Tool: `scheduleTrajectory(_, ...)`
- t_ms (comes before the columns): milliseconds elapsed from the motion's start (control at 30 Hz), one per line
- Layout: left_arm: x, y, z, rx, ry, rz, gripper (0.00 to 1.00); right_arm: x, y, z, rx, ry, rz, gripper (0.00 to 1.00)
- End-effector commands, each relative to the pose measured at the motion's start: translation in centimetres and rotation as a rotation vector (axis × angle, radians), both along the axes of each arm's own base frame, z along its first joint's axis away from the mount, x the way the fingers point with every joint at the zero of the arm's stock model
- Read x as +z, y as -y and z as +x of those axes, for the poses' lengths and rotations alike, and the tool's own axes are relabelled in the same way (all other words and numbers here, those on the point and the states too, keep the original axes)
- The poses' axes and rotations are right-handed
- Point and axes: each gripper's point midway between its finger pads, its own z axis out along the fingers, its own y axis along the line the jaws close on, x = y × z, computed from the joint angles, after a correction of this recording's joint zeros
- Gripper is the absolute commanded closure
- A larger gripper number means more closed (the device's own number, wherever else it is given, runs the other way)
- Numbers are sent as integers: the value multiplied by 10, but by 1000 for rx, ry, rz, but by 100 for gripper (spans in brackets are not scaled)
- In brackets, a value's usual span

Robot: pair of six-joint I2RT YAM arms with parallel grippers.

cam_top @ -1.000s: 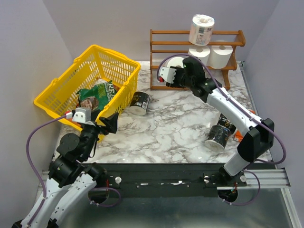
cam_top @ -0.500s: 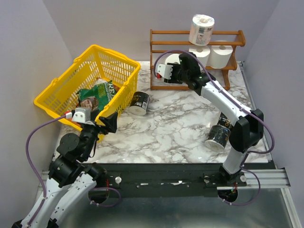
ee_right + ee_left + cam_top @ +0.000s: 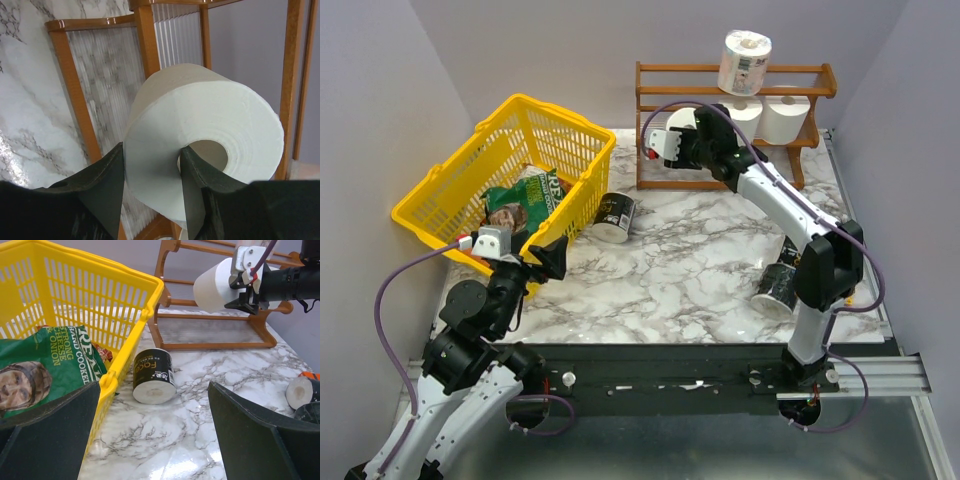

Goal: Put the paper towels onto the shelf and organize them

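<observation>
My right gripper [image 3: 151, 162] is shut on a white paper towel roll [image 3: 200, 125], one finger in its hollow core and the other on its outside. It holds the roll [image 3: 214, 284] in the air at the left front of the reddish-brown shelf [image 3: 655, 100], level with the middle tier. On the shelf, a wrapped roll [image 3: 744, 62] stands on top and two white rolls [image 3: 786, 118] sit on the middle tier. My left gripper [image 3: 155, 440] stays open and empty high over the table beside the basket.
A yellow basket [image 3: 450, 195] holding a green snack bag [image 3: 525, 198] fills the left side. One black-wrapped roll [image 3: 615, 217] lies by the basket's corner, and another [image 3: 782, 285] lies by the right arm. The shelf's bottom tier [image 3: 215, 332] holds nothing.
My right arm has carried the white roll back toward the shelf's left end. The left arm has stayed still.
</observation>
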Motion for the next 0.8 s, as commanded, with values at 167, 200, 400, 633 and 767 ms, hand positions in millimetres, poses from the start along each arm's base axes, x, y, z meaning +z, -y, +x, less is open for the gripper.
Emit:
scheduleTrajectory(167, 1, -6, 2, 37, 8, 2, 1, 35, -6, 27, 10, 121, 14, 49)
scheduleTrajectory(200, 1, -7, 2, 38, 9, 1, 1, 35, -5, 29, 6, 123, 13, 49)
scheduleTrajectory(400, 2, -7, 2, 40, 10, 0, 1, 35, -3, 39, -22, 139, 7, 42)
scheduleTrajectory(633, 1, -7, 2, 40, 11, -2, 1, 39, 0, 49, -44, 163, 7, 40)
scheduleTrajectory(767, 2, -7, 2, 40, 11, -1, 1, 41, 1, 54, -53, 182, 5, 41)
